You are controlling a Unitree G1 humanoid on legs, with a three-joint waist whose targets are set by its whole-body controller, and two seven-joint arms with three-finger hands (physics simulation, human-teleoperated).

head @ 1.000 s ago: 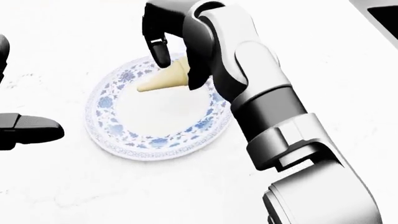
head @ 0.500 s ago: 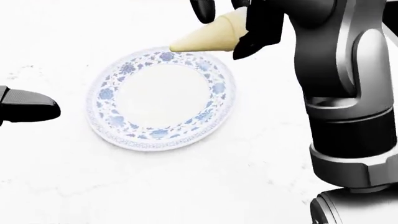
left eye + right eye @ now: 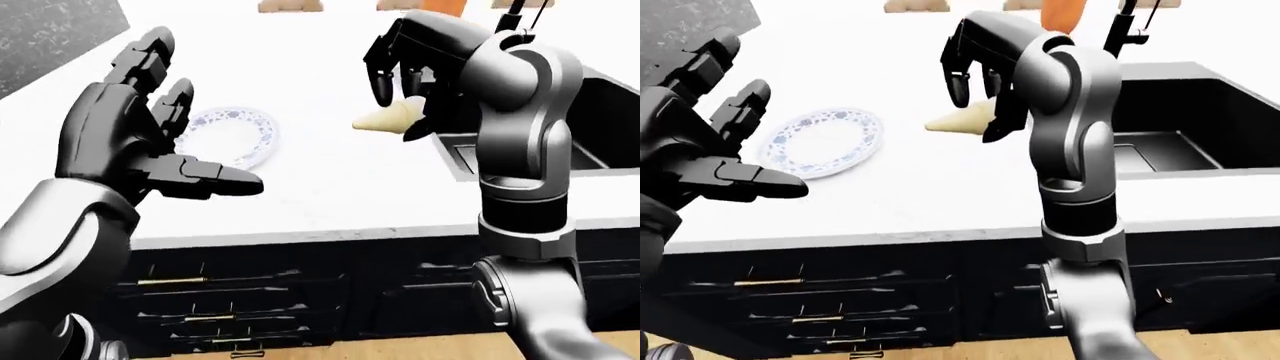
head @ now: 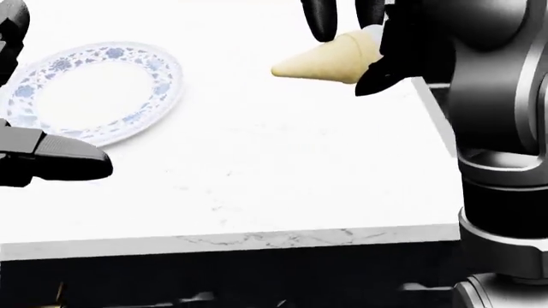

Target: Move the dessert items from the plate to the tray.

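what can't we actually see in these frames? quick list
- Tray: in no view.
- Wide end of the cone-shaped dessert: hidden inside the right robot hand closed on it, all views.
- Sink right side: cut by the right-eye view's edge; in the left-eye view the right arm covers much of it.
- Tan and orange items at the top edge of both eye views: cropped, unidentifiable.
- Plate: left part cut off in head view; left robot hand overlaps its left rim in left-eye view.

The desk [image 3: 940, 180] is white on top, with faint gray lines near its edge. A round plate [image 3: 823, 142] with blue flowers on its rim (nothing sits on it) lies flat on the desk, toward the left in the right-eye view.
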